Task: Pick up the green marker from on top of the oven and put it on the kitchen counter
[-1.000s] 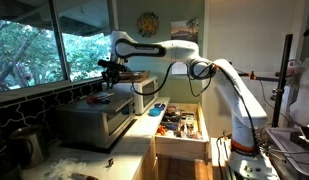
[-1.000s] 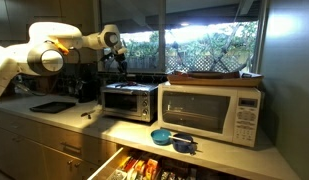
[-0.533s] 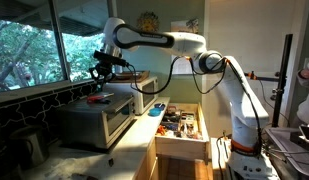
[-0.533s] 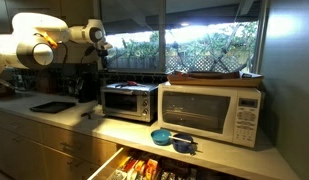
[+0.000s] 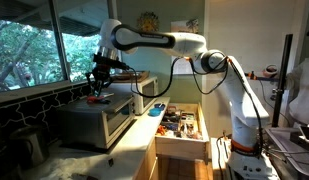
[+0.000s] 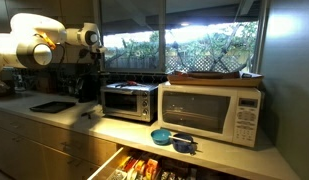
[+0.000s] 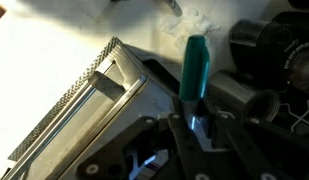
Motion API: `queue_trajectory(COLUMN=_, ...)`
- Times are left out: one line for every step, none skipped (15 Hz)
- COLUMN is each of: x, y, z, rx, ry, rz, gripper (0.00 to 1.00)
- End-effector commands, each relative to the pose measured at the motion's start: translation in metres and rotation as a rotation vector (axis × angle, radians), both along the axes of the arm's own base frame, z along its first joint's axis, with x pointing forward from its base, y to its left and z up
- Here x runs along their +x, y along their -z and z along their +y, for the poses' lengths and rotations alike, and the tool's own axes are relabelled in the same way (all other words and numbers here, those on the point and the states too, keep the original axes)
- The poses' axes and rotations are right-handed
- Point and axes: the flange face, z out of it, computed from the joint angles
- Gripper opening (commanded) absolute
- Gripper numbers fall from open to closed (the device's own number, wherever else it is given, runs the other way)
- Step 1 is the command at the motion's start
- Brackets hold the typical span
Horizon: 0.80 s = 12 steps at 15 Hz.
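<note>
In the wrist view my gripper [image 7: 197, 120] is shut on the green marker [image 7: 194, 66], which sticks out past the fingertips. Below it lie the silver-grey oven's edge and handle [image 7: 102, 92] and the pale kitchen counter [image 7: 44, 60]. In both exterior views the gripper [image 5: 102, 73] [image 6: 94, 44] hangs in the air beside the upper end of the oven [image 5: 99, 118] [image 6: 129, 100], over the counter [image 6: 64, 117]. The marker is too small to make out in the exterior views.
A white microwave [image 6: 212, 112] with a flat basket on top stands next to the oven. A dark tray [image 6: 52, 106] and blue bowls [image 6: 164, 136] lie on the counter. A drawer full of items [image 5: 179, 124] stands open. A red object [image 5: 97, 98] lies on the oven top.
The gripper has moved with the marker away from above the oven top, sideways away from the microwave, and slightly higher.
</note>
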Motion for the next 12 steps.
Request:
queue_trajectory(x=-0.012, y=0.018, z=0.021, rx=-0.063, ry=-0.118, rz=0.094, gripper=0.06)
queue_trajectory(x=-0.018, y=0.024, z=0.03, rx=-0.082, ry=-0.15, rz=0.124, gripper=0.06)
queue_trajectory(x=-0.027, y=0.035, z=0.045, rx=-0.106, ry=-0.189, rz=0.161, gripper=0.06)
queue_trajectory(x=-0.033, y=0.043, z=0.058, rx=-0.127, ry=-0.231, rz=0.19, gripper=0.06)
queue_trajectory(x=-0.043, y=0.053, z=0.072, rx=-0.156, ry=-0.259, rz=0.229, gripper=0.06)
queue_trajectory(x=-0.049, y=0.063, z=0.082, rx=-0.19, ry=-0.277, rz=0.269, gripper=0.06)
queue_trajectory(x=-0.056, y=0.075, z=0.096, rx=-0.224, ry=-0.297, rz=0.314, gripper=0.06)
queue_trajectory(x=-0.06, y=0.09, z=0.106, rx=-0.254, ry=-0.309, rz=0.365, gripper=0.06)
queue_trajectory(x=-0.063, y=0.107, z=0.115, rx=-0.295, ry=-0.28, rz=0.414, gripper=0.06)
queue_trajectory(x=-0.062, y=0.123, z=0.118, rx=-0.34, ry=-0.254, rz=0.451, gripper=0.06)
queue_trajectory(x=-0.059, y=0.139, z=0.12, rx=-0.402, ry=-0.23, rz=0.461, gripper=0.06)
queue_trajectory(x=-0.055, y=0.152, z=0.119, rx=-0.459, ry=-0.213, rz=0.475, gripper=0.06)
